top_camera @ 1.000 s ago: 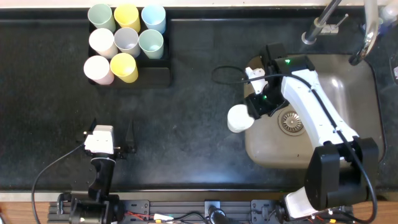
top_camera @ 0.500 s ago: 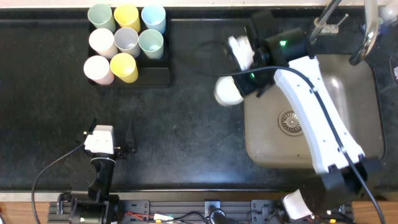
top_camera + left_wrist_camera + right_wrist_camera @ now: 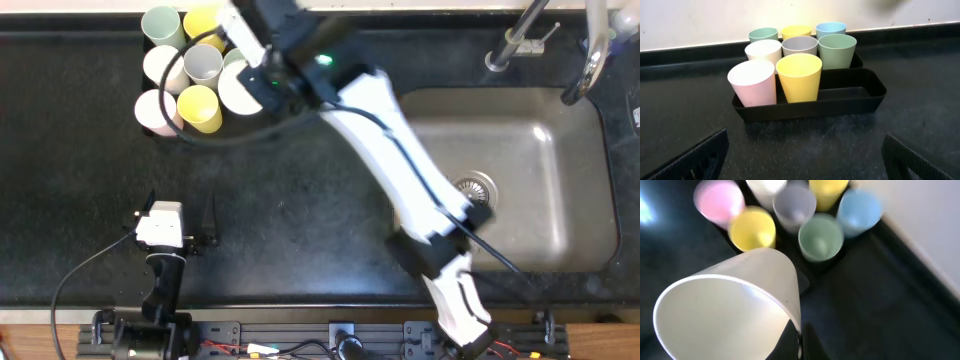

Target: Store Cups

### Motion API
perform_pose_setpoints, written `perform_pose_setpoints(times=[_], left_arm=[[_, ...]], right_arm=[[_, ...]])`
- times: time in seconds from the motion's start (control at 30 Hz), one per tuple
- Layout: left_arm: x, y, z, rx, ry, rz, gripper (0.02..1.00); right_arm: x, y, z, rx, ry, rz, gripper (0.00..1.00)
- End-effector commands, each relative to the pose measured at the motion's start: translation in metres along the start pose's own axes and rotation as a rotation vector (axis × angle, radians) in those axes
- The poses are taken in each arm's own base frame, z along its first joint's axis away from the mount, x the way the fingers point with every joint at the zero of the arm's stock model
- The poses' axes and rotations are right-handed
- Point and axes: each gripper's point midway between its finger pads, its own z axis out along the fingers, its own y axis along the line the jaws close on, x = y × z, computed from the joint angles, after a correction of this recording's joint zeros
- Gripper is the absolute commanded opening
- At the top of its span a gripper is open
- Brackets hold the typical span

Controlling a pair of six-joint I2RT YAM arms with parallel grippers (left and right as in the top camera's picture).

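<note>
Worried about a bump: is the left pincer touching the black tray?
Apart. The left wrist view shows bare countertop between the left pincer and the black tray.

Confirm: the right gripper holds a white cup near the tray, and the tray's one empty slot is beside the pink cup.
Wrong: the empty slot is beside the front yellow cup, not the pink cup, as the left wrist view shows. The rest stands.

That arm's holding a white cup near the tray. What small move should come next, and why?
Probably bring the white cup, held by the right end effector, over the tray's one empty corner beside the front yellow cup and lower it; other slots are full.
</note>
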Motion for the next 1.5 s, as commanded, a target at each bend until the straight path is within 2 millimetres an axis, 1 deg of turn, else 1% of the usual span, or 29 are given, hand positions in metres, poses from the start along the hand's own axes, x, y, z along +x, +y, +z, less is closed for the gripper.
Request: perform_pose_setpoints(times=[0.03, 0.13, 0.2, 0.33, 0.4, 0.5, 0.73, 0.9, 1.17, 1.33, 1.5], left_arm=[[-0.001, 0.003, -0.001, -0.015, -0.007, 0.018, 0.998], [-0.001, 0.003, -0.001, -0.015, -0.007, 0.018, 1.000], [-0.001, 0.003, -0.001, -0.015, -0.007, 0.018, 0.998], [-0.001, 0.003, -0.001, -0.015, -0.007, 0.018, 1.000], [-0.001, 0.003, -0.001, -0.015, -0.007, 0.018, 1.000], [-0.001, 0.003, -0.001, -0.015, -0.007, 0.018, 0.998], [-0.001, 0.003, -0.001, -0.015, -0.007, 0.018, 0.998], [-0.001, 0.003, -0.001, -0.015, -0.007, 0.018, 1.000], [-0.001, 0.003, -0.001, -0.015, -0.007, 0.018, 0.998], [-0.001, 0.003, -0.001, -0.015, -0.007, 0.018, 0.998], [-0.001, 0.003, -0.001, -0.015, -0.007, 0.018, 0.998]], right_arm=[[0.008, -0.009, 0.033, 0.048, 0.062, 0.011, 0.045], [0.011, -0.013, 0.046, 0.052, 0.079, 0.016, 0.045], [0.010, -0.012, 0.050, 0.047, 0.077, 0.017, 0.042], [0.015, -0.004, 0.068, -0.001, 0.101, 0.019, 0.042], [0.019, -0.003, 0.078, -0.005, 0.120, 0.018, 0.042], [0.024, -0.003, 0.087, -0.008, 0.139, 0.019, 0.042], [0.026, -0.005, 0.099, -0.005, 0.148, 0.019, 0.042], [0.026, -0.005, 0.104, -0.005, 0.147, 0.013, 0.045], [0.033, -0.004, 0.112, -0.010, 0.174, 0.013, 0.042], [0.034, -0.004, 0.112, -0.010, 0.176, 0.013, 0.045], [0.042, -0.003, 0.124, -0.016, 0.210, 0.002, 0.042]])
